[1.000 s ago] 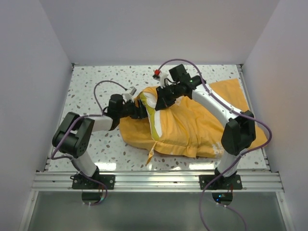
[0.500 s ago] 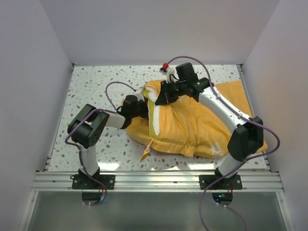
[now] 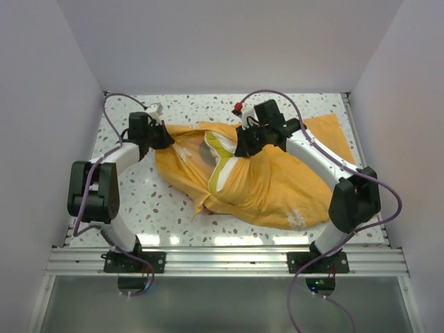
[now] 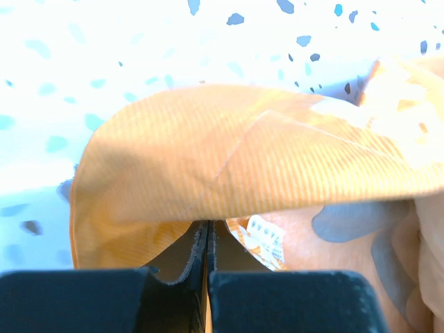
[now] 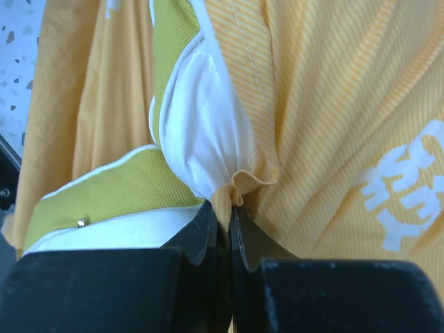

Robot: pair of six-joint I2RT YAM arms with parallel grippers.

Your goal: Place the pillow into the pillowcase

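Observation:
The orange-yellow pillowcase [image 3: 277, 184] lies across the middle of the table with its mouth to the left. The cream-white pillow [image 3: 220, 154] with its yellow-green strip shows in that mouth; most of it is hidden inside. My left gripper [image 3: 161, 137] is shut on the pillowcase's left rim, and in the left wrist view the jaws [image 4: 208, 229] pinch orange cloth [image 4: 229, 152] beside a small label. My right gripper [image 3: 244, 147] is shut on a fold of the pillowcase rim [image 5: 239, 187], right against the pillow's white corner [image 5: 201, 132] and green strip [image 5: 118, 194].
The speckled table [image 3: 132, 201] is boxed in by white walls on the left, back and right. An aluminium rail [image 3: 222, 260] runs along the near edge. The pillowcase's closed end stops a little short of the right wall. Purple cables loop above both arms.
My left gripper has shut on the pillowcase rim and swung out to the far left, stretching the mouth wide. The right gripper kept its grip and barely shifted.

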